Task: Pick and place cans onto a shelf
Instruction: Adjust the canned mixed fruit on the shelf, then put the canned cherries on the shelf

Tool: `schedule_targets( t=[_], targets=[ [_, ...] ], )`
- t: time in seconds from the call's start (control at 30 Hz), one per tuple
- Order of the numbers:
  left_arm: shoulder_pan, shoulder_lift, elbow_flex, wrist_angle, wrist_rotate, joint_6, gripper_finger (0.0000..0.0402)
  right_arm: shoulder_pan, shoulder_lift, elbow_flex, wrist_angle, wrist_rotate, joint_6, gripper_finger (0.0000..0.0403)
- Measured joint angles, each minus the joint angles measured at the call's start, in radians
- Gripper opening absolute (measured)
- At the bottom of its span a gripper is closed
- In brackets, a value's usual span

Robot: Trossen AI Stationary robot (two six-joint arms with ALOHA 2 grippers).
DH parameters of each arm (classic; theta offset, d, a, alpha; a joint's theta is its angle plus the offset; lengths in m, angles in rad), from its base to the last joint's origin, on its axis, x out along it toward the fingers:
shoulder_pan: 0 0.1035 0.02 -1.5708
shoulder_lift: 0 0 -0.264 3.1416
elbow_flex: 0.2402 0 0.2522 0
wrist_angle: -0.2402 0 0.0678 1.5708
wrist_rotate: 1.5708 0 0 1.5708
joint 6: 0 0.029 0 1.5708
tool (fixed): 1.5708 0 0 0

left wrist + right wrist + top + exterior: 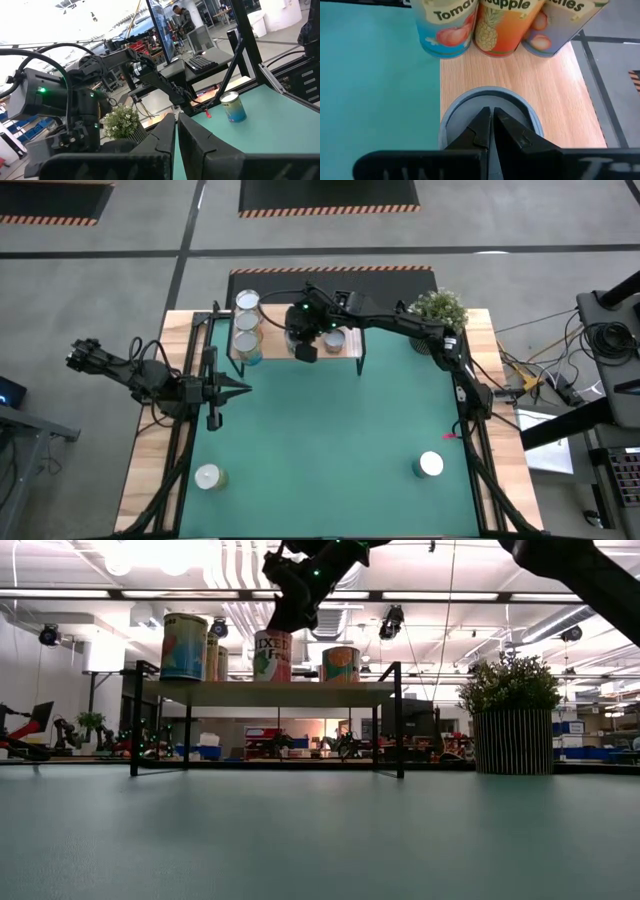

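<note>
1. Worktop (330,450): green mat with wood edging; in the high view its middle lies bare.
2. Shelf (275,348): light wooden board on thin black legs, at the 12 o'clock edge of the worktop.
3. Cans on shelf: a row of three (247,326) at its 9 o'clock end; one under the right claw (272,655); one more (335,340) just toward 3 o'clock of that.
4. Loose cans on the mat: one near the 7 o'clock corner (207,477), one near 5 o'clock (430,465), well apart.
5. Right claw (304,345): over the shelf, fingers drawn together, tips directly over a can's round top (490,107); whether they touch it cannot be told.
6. Left claw (238,389): at the 9 o'clock side of the mat, held high, fingers near together with a thin gap, holding nothing.
7. Potted plant (438,310): at the 1 o'clock corner, beside the shelf.
8. Room: grey floor around the worktop; workshop with ceiling lights behind.
</note>
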Motion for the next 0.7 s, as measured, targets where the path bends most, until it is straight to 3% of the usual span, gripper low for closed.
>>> schedule_targets(
  t=[0.7],
  targets=[
    [0.0,0.0,0.0,0.0,0.0,0.0,0.0004,0.007,-0.054,0.054,-0.021,0.016,-0.007,0.0013]
  ],
)
